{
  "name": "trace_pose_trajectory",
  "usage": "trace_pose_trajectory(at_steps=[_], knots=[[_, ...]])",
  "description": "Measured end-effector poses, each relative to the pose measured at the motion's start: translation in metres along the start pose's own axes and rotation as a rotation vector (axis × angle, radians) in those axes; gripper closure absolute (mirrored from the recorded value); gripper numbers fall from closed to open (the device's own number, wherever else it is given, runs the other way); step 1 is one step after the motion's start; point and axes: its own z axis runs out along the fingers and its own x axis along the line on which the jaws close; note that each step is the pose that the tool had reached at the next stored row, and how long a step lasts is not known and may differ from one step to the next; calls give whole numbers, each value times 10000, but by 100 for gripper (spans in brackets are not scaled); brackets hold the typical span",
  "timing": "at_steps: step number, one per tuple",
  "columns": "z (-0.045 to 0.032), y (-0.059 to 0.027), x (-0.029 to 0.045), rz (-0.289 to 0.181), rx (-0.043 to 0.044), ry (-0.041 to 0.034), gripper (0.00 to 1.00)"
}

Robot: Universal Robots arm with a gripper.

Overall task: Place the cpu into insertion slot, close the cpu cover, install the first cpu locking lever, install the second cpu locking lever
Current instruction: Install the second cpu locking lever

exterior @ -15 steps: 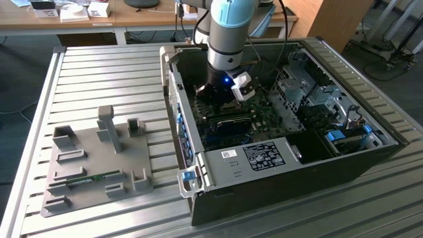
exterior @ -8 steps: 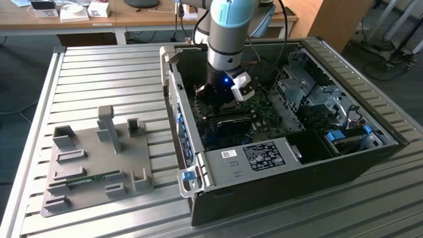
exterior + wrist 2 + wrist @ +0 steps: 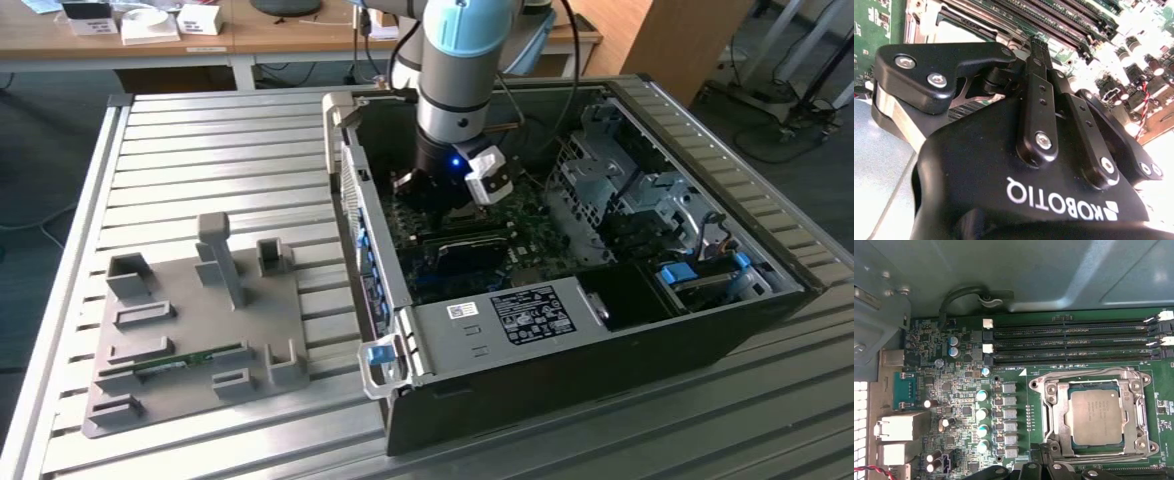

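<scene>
Hovering low inside the open computer case [image 3: 587,250], the hand [image 3: 1036,50] has its fingers pinched together, holding nothing. The cpu [image 3: 1096,416] already sits in the insertion slot [image 3: 1056,412] with the cpu cover [image 3: 1139,415] framing it — the hand at the socket's 6 o'clock edge, probably to work the levers.

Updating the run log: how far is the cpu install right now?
Done: the cpu sits in the insertion slot, and the cpu cover looks laid flat around it. In hand: the end effector is inside the open computer case, at the socket's edge, holding nothing visible. Left: I can't confirm either locking lever is latched from these views.
</scene>
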Motion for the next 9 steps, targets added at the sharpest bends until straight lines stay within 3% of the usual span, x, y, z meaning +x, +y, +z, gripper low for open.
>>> trace_pose_trajectory(at_steps=[9], knots=[[12, -3, 25, -1, -9, -6, 89]])
